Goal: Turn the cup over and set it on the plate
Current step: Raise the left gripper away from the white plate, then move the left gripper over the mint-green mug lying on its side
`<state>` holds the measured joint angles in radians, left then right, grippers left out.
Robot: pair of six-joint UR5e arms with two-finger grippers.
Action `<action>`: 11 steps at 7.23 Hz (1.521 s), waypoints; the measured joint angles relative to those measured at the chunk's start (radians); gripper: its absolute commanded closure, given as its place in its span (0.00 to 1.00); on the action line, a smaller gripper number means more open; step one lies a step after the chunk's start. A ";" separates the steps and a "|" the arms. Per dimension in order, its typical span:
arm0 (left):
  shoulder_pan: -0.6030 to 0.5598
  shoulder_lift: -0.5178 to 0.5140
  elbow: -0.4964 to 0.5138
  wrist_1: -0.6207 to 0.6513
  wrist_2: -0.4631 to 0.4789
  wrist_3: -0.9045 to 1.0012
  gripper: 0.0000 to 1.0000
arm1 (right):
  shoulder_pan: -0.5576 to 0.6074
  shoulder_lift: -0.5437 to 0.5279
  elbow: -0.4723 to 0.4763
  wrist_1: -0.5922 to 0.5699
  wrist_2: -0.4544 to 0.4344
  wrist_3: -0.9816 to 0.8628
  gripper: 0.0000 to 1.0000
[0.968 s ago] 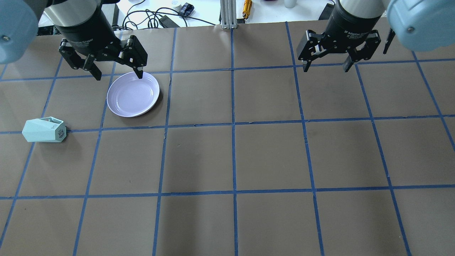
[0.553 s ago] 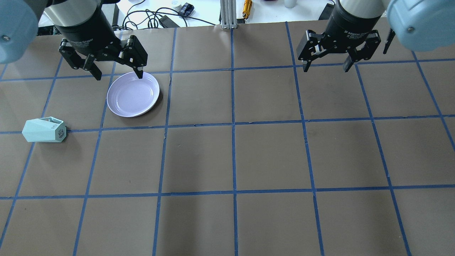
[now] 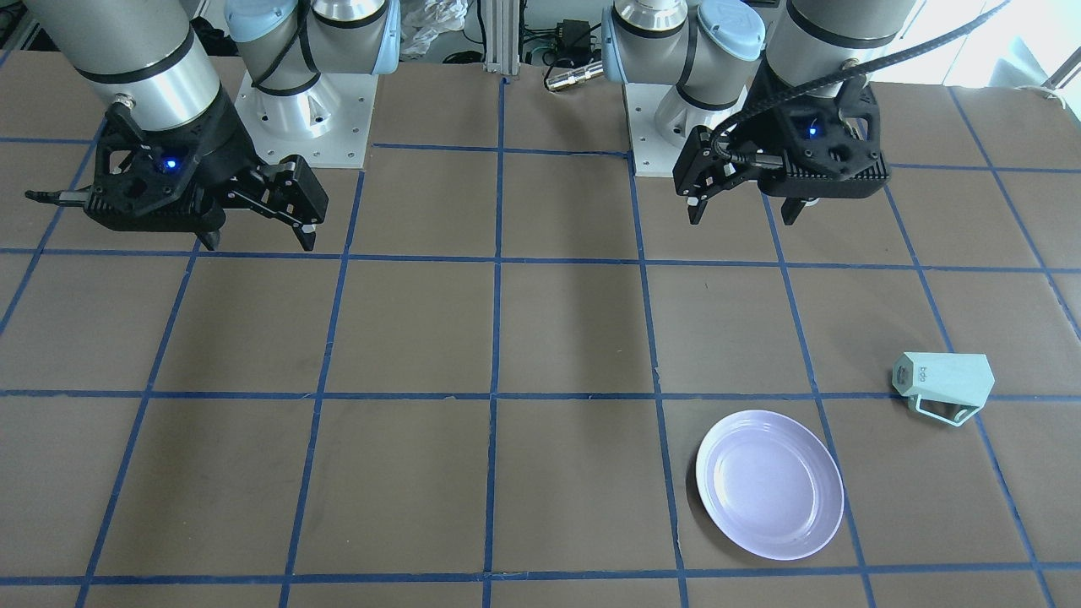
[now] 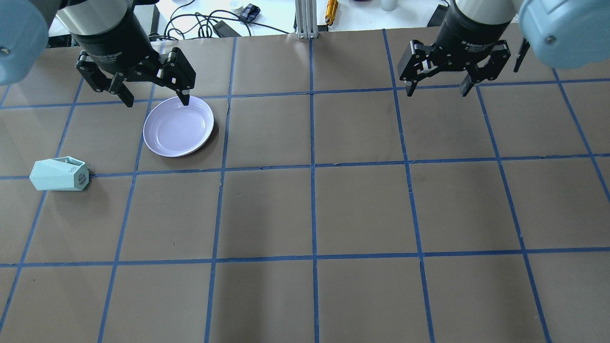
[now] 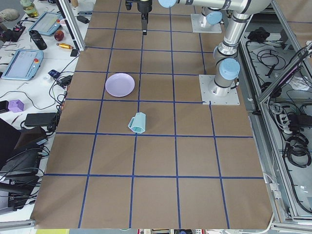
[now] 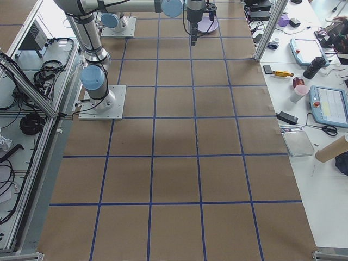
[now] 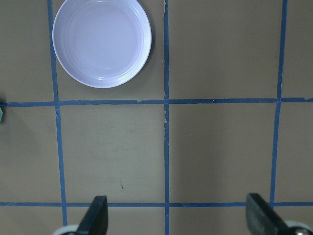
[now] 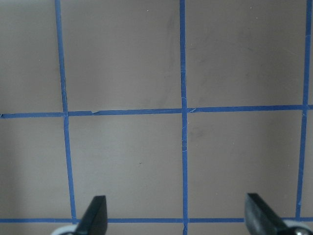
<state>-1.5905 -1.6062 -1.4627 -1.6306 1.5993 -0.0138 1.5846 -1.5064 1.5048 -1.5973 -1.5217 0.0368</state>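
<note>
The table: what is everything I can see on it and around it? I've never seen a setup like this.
table: one, brown, fills the view under both arms
tape lines: many, blue, forming a grid of squares on the table
plate: one, pale lavender, empty, on the robot's left half
cup: one, mint green, lying on its side, apart from the plate, near the table's left end
tool: one, orange, on the white bench past the table's far edge
cables: several, black, on that same bench
left pincer: one, black, open, empty, above the table
right pincer: one, black, open, empty, above the robot's right half
</note>
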 measured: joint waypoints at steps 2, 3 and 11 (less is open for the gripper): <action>0.000 0.000 -0.001 -0.001 0.003 0.006 0.00 | 0.000 0.000 0.000 0.000 0.000 0.000 0.00; 0.001 0.000 -0.001 -0.004 0.004 0.007 0.00 | 0.000 0.000 0.000 0.000 0.000 0.000 0.00; 0.154 -0.010 0.002 -0.059 -0.007 0.108 0.00 | 0.000 0.000 0.000 0.000 0.000 0.000 0.00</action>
<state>-1.4365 -1.6164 -1.4609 -1.6891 1.5918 0.0939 1.5846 -1.5064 1.5049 -1.5968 -1.5217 0.0368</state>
